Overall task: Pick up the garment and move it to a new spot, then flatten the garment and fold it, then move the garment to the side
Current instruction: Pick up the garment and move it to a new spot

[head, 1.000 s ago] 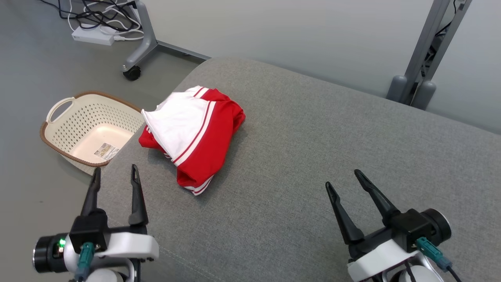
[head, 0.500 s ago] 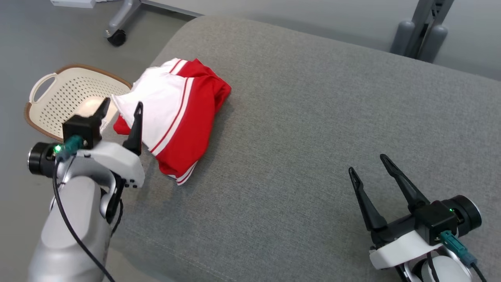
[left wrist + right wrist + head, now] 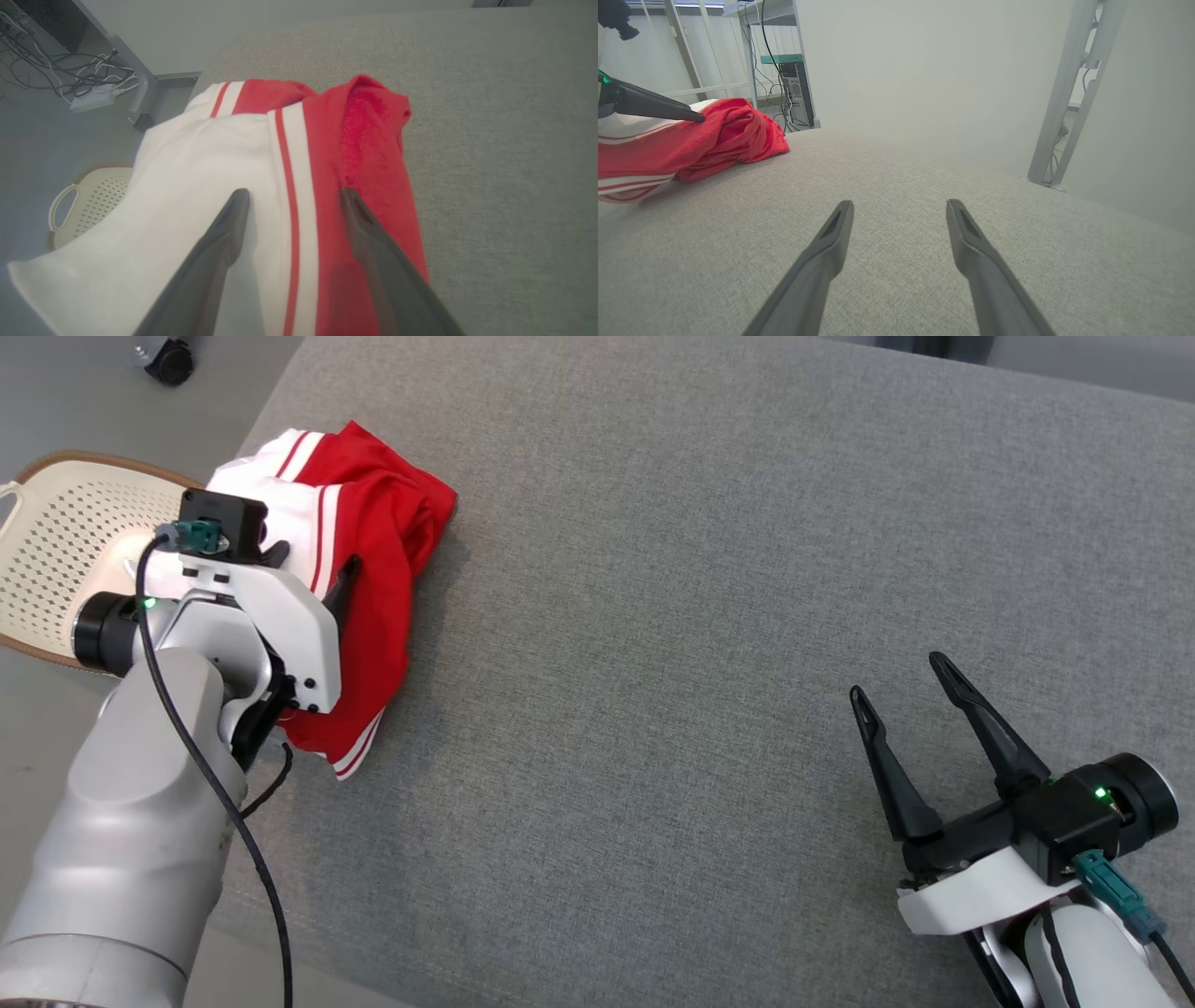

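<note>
Over the garment [image 3: 383, 523], left gripper [image 3: 294, 191] newly arrived, jaws apart, right gripper [image 3: 896, 676] also apart

basket [image 3: 54, 549] cut off, garment [image 3: 385, 537] partly hidden

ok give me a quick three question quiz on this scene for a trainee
1. True or false: the left pincer has clamped shut on the red and white garment.
2. Where is the perforated basket relative to the grey cushion? A on it, beside the garment; B on the floor off its left edge; C on top of the garment.
3. Fill in: between the right pincer's open fingers lies bare ____.

Key: 1 false, its jaws stand open over the cloth; 2 B; 3 cushion.
</note>
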You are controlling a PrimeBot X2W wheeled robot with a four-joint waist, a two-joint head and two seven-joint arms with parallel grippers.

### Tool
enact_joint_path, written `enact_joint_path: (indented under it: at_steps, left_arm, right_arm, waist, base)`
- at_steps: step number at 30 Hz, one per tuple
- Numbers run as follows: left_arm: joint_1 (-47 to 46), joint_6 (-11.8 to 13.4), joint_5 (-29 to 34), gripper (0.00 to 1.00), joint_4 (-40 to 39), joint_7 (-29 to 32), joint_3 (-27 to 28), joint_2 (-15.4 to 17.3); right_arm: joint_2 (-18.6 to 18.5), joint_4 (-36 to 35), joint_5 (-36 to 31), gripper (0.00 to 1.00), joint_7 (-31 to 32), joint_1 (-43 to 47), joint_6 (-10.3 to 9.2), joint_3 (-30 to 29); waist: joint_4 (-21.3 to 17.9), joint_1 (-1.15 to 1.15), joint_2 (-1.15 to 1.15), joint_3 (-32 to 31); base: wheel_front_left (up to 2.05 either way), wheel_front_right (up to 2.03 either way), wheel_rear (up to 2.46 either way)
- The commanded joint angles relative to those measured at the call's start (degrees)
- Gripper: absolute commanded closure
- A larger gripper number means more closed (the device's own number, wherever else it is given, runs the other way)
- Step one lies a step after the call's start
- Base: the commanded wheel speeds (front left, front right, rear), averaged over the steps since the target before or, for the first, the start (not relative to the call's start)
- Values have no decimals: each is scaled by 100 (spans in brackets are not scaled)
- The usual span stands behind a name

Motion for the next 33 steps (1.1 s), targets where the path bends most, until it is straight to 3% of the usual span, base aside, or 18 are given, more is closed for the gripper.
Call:
enact_joint_path:
  at_steps: [1, 6, 12, 13, 14, 15, 16, 25, 33]
  left_arm:
    - [-90, -1, -78, 0, 41, 51, -41, 71]
    - [-332, -2, -431, 0, 342, 374, -361, 277]
    - [-466, -3, -776, 0, 598, 608, -642, 292]
    - [-478, -3, -823, 6, 624, 629, -687, 293]
    - [-493, -3, -876, 55, 647, 640, -726, 300]
    - [-499, -3, -942, 84, 661, 643, -762, 295]
    - [-492, -3, -1010, 100, 644, 634, -813, 281]
    - [-313, -4, -1394, 100, 634, 284, -1211, 433]
    - [-171, -4, -1583, 100, 708, -635, -1155, 491]
  right_arm:
    - [-38, -38, -41, 0, -11, -66, -2, -8]
    - [-85, -61, -49, 0, -11, -114, -2, 6]
    - [-123, -45, -40, 0, -11, -194, -2, 12]
    - [-129, -37, -36, 0, -11, -199, -2, 6]
    - [-127, -32, -37, 0, -11, -201, -2, 10]
    - [-123, -24, -37, 0, -11, -203, -2, 17]
    - [-114, -18, -34, 0, -11, -197, -2, 24]
    - [-4, 97, 5, 0, -11, -76, -2, 40]
    - [131, 204, 40, 0, -11, 132, -2, 35]
  waist:
    - [-67, 0, 0, 88]
    - [-118, 0, 0, 208]
    - [-151, 0, 0, 274]
    - [-153, 0, 0, 278]
    - [-158, 0, 0, 277]
    - [-165, 0, 0, 267]
    - [-171, 0, 0, 248]
    - [-184, 0, 0, -91]
    - [-152, 0, 0, -672]
  base:
    - [0, 0, 0]
    - [0, 0, 0]
    - [0, 0, 0]
    - [0, 0, 0]
    - [0, 0, 0]
    - [0, 0, 0]
    - [0, 0, 0]
    - [0, 0, 0]
    - [0, 0, 0]
